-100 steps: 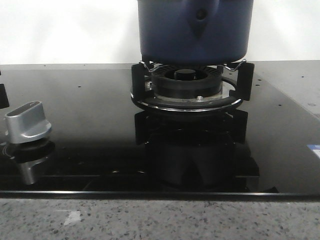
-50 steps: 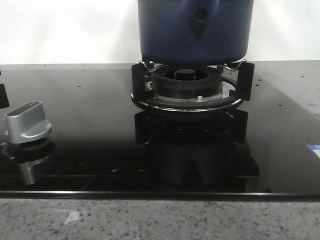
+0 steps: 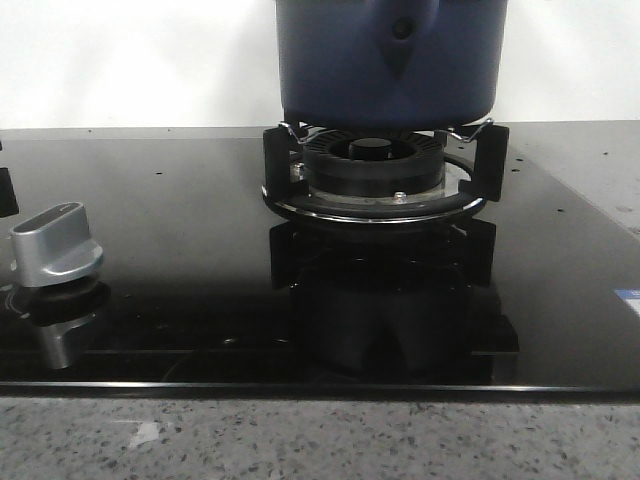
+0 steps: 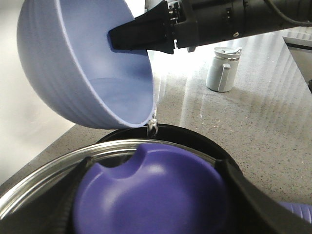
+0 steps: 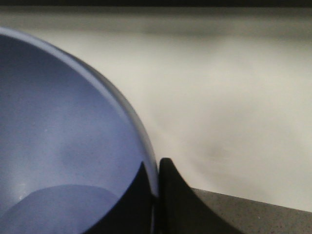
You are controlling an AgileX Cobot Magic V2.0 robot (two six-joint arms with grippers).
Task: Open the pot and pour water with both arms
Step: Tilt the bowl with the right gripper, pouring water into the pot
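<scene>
Your right gripper is pinching the bowl rim, tipped so water dribbles into the pot on the burner just below. Left gripper's clamped on the lid, held aside.

One dark blue pot on one black burner ring; one silver control knob on one black glass hob; one light-blue bowl, tilted above the pot's open mouth; one glass lid with one purple knob; one grey lidded jug on one speckled counter; two grippers: right and left.
</scene>
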